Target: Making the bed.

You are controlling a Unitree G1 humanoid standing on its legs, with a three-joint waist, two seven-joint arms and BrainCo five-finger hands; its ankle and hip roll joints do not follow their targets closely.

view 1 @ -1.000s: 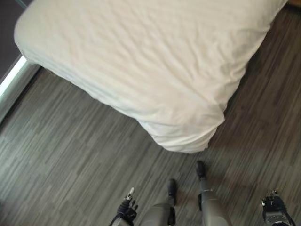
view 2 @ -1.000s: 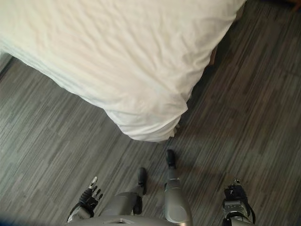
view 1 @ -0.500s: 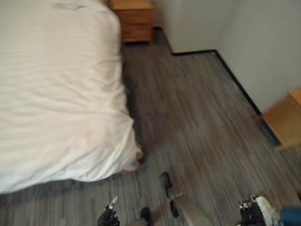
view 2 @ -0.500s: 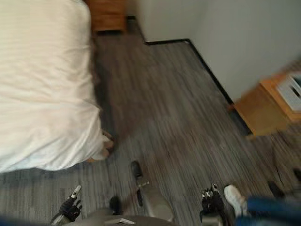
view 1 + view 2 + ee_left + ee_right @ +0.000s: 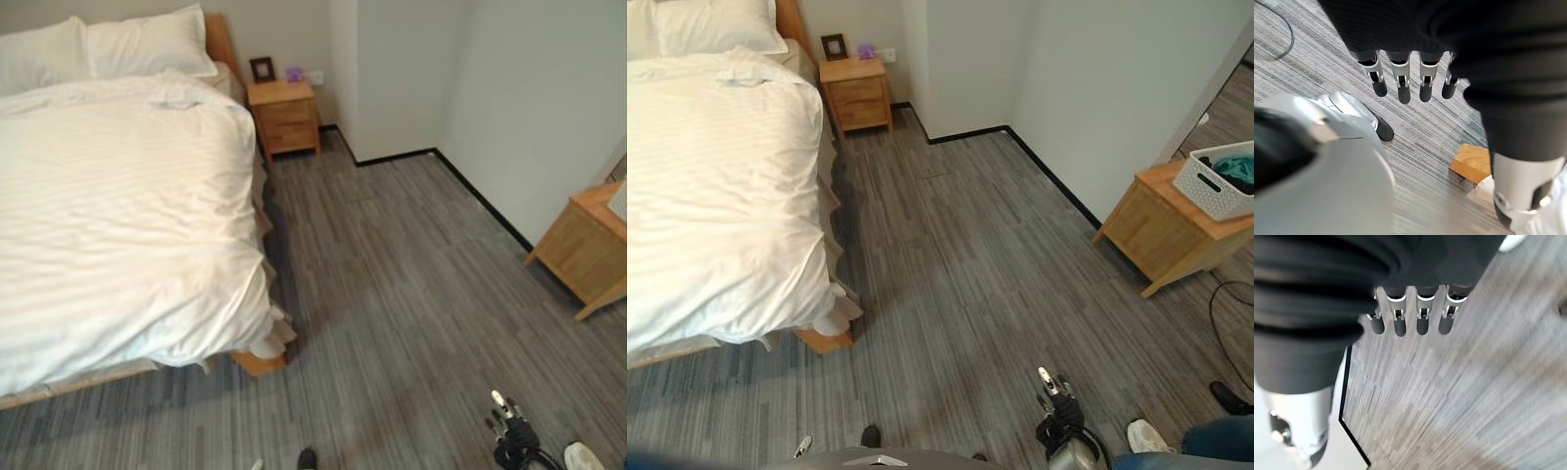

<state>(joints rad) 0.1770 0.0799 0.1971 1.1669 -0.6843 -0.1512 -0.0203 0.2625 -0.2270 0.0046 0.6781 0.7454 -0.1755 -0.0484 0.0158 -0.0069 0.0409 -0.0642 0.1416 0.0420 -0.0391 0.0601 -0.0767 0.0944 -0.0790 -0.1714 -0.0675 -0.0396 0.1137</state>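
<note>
The bed stands on my left, covered by a white striped duvet (image 5: 118, 225) that hangs over its near corner and side. Two white pillows (image 5: 147, 44) lie at the head against the wooden headboard. A wooden bed leg (image 5: 261, 363) shows under the duvet corner, as it does in the left wrist view (image 5: 1471, 162). My left hand (image 5: 1400, 81) hangs low over the floor, fingers straight and holding nothing. At the bottom right, my right hand (image 5: 1058, 416) hangs with straight fingers (image 5: 1420, 316) and is likewise empty. Both hands are well away from the bed.
A wooden nightstand (image 5: 284, 116) with a small picture frame stands beside the headboard. A white wall corner (image 5: 970, 59) juts out past it. At the right, a wooden cabinet (image 5: 1161, 230) carries a white basket (image 5: 1215, 181). A person's white shoe (image 5: 1143, 435) is near my right hand.
The camera has swung round and up, from the bed's foot corner to the whole bed side and the room. Both hands still hang low and empty.
</note>
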